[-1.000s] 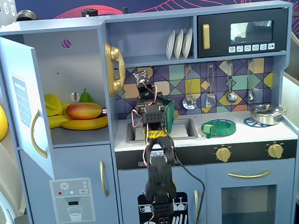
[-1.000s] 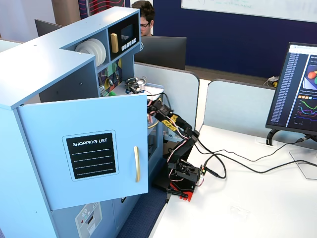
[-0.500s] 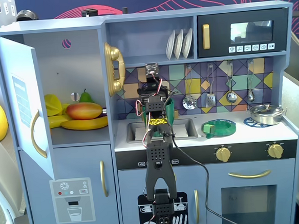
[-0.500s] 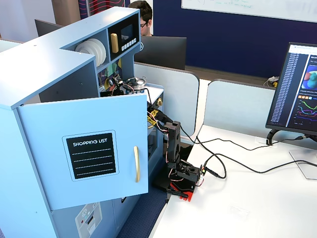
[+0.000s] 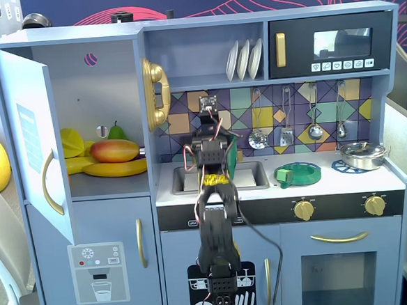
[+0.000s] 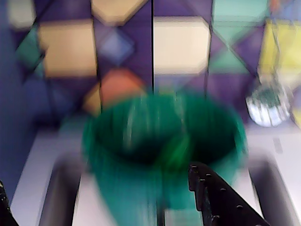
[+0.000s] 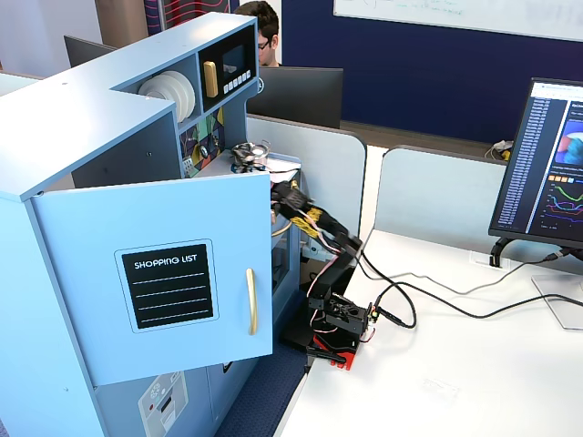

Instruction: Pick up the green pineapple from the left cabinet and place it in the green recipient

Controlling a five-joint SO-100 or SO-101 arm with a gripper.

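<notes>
In the wrist view the green recipient (image 6: 164, 155), a tall dark-green ribbed pot, stands blurred just ahead of me by the tiled back wall. A brighter green smear (image 6: 176, 151) lies inside it; it looks like the green pineapple, but the blur hides its shape. My gripper (image 6: 96, 179) is open and empty, with one black finger (image 6: 211, 197) at the lower right and the other at the lower left edge. In a fixed view my gripper (image 5: 208, 114) is over the sink and my arm hides the pot. The left cabinet (image 5: 108, 89) stands open; no pineapple shows in it.
The cabinet shelf holds a mango (image 5: 114, 150), a banana (image 5: 114, 168), a green pear (image 5: 117, 132) and yellow fruit. A low flat green dish (image 5: 297, 174) and a metal pot (image 5: 362, 154) sit on the counter. Utensils hang on the back wall. The open door (image 7: 168, 287) carries a shopping-list label.
</notes>
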